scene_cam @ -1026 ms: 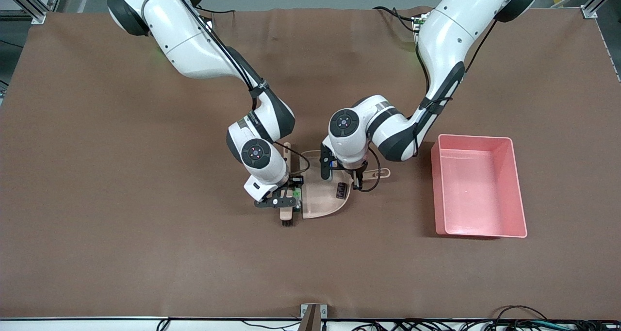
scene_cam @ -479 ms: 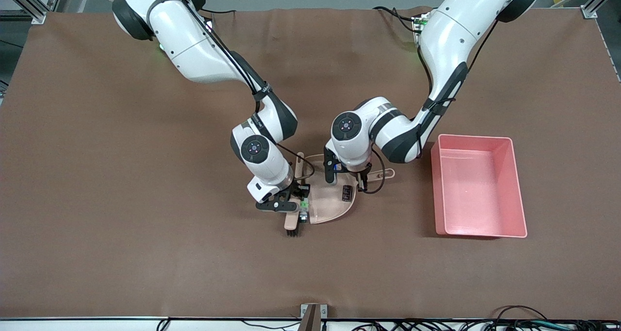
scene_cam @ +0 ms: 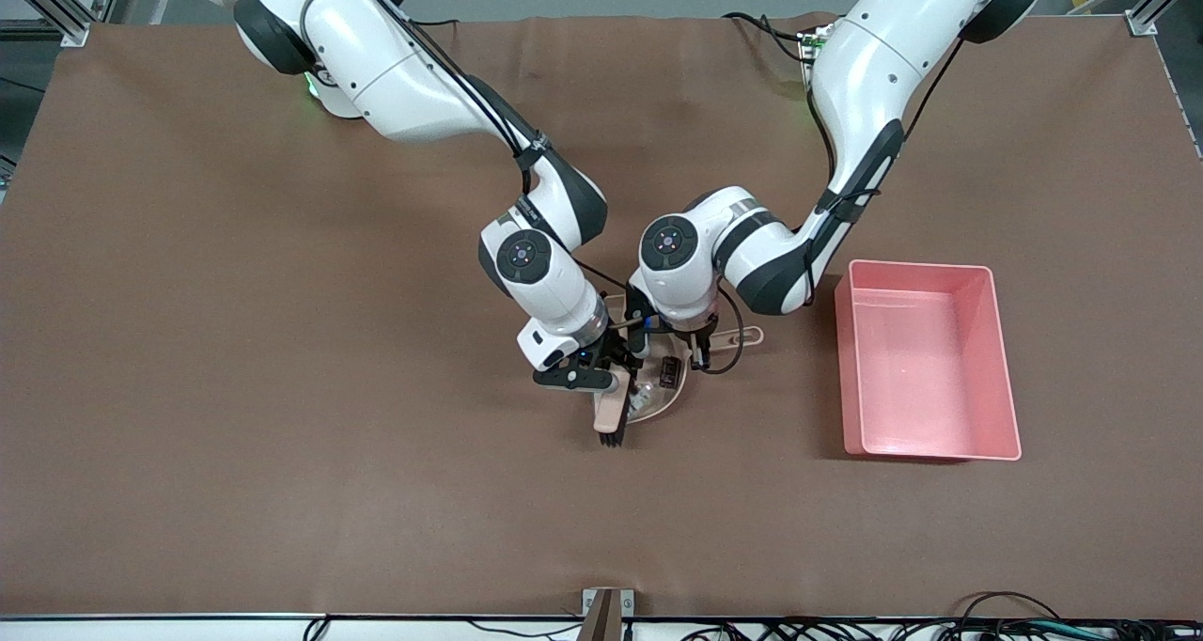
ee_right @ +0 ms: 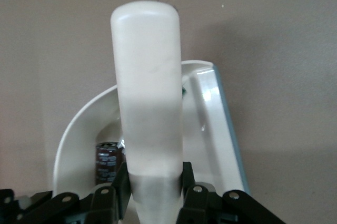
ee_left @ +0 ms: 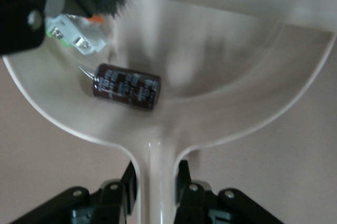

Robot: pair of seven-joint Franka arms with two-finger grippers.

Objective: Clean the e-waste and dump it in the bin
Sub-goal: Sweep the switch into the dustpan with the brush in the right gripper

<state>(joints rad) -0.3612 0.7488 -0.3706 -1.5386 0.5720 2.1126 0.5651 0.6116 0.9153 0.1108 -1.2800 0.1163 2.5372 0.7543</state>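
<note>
E-waste, two pieces, capacitor point(ee_left: 127, 86) and connector point(ee_left: 79, 33), lies flat in one dustpan point(ee_left: 231, 97); left gripper point(ee_left: 152, 182) clamps its handle, right gripper point(ee_right: 155, 184) clamps one brush point(ee_right: 148, 92).

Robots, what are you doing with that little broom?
The right gripper holds a small brush and sweeps e-waste into a beige dustpan. The left gripper holds the dustpan's handle. Both bits, a dark cylinder and a white-and-green part, lie in the pan. The pink bin waits beside them.
</note>
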